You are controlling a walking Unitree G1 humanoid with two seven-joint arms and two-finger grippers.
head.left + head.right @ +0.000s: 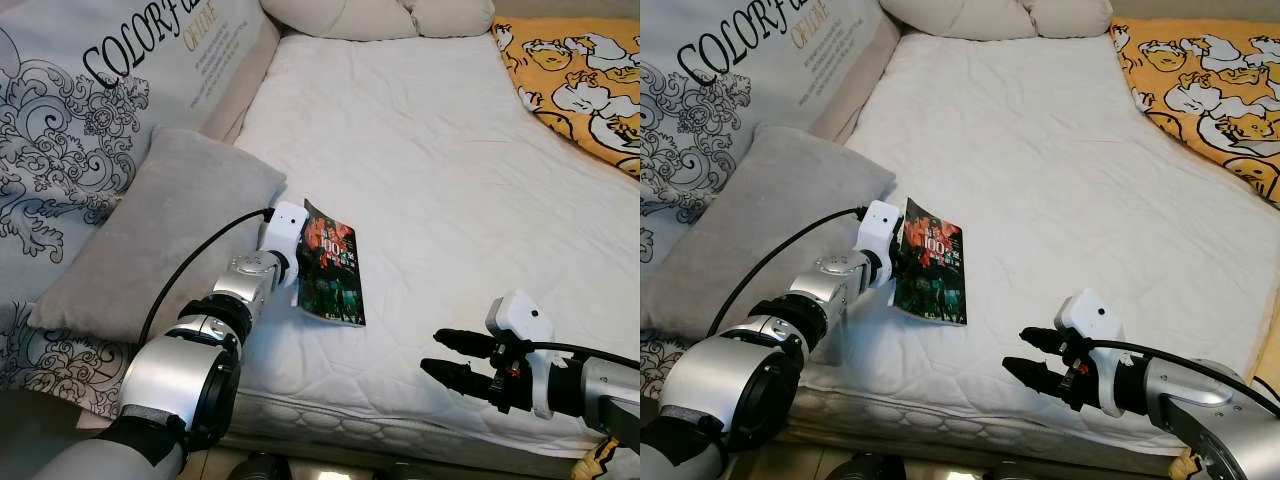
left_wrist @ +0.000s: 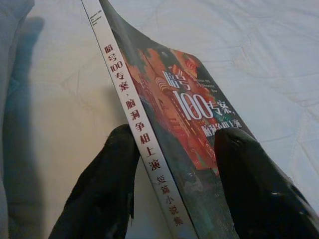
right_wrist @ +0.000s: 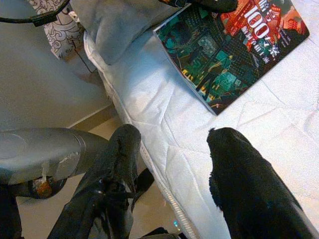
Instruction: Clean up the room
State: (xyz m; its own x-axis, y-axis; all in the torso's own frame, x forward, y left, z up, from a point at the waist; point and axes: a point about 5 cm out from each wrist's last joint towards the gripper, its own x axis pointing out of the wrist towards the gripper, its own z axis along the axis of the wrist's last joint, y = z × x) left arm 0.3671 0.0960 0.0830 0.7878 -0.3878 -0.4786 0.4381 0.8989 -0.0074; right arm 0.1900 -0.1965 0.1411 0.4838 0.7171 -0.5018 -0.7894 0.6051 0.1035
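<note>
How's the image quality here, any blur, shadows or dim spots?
Left eye view: sharp and evenly lit, book and grey pillow crisp. Left wrist view: dim, with the left gripper near the lens soft, and a shadow on the white mattress behind the book. Right wrist view: right gripper fairly sharp.

Left gripper [image 2: 172, 164] reaches forward, jaws clamped; right gripper [image 1: 447, 357] hovers, jaws parted

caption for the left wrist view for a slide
Left gripper clamps the spine edge of a book tilted above the white mattress.
</note>
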